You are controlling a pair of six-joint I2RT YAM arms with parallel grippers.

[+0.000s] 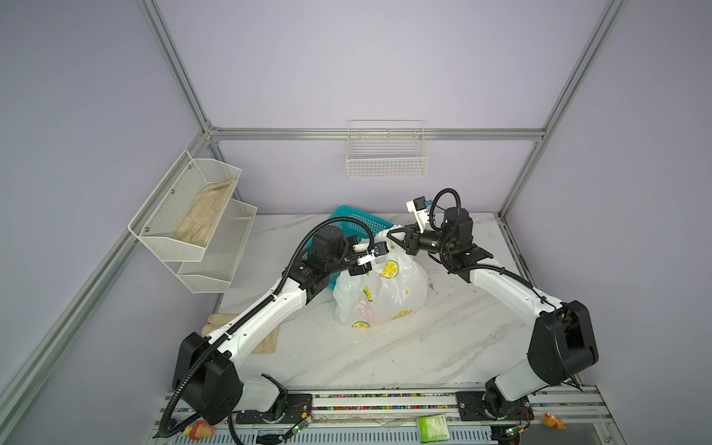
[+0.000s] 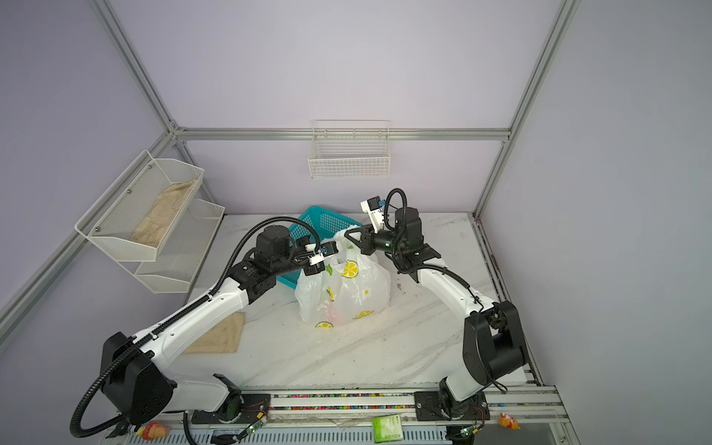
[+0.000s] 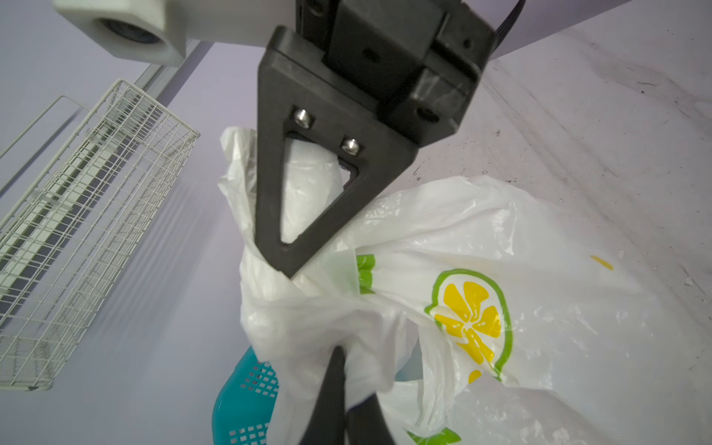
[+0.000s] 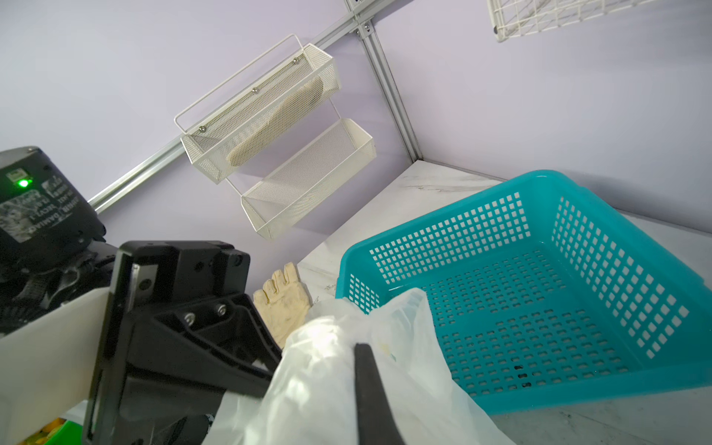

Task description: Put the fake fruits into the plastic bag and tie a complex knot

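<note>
Both top views show the marble surface [image 1: 385,358] with the bag [image 1: 389,293] standing mid-frame, just in front of the teal basket [image 1: 348,220]. Its top is bunched upward. The left gripper [image 3: 341,356] has its jaws closed on the gathered neck. The right gripper [image 1: 392,235] has its jaws pinched shut on the plastic right beside that. The fruits [image 2: 330,310] show only as a pink tint through the bag's lower wall.
</note>
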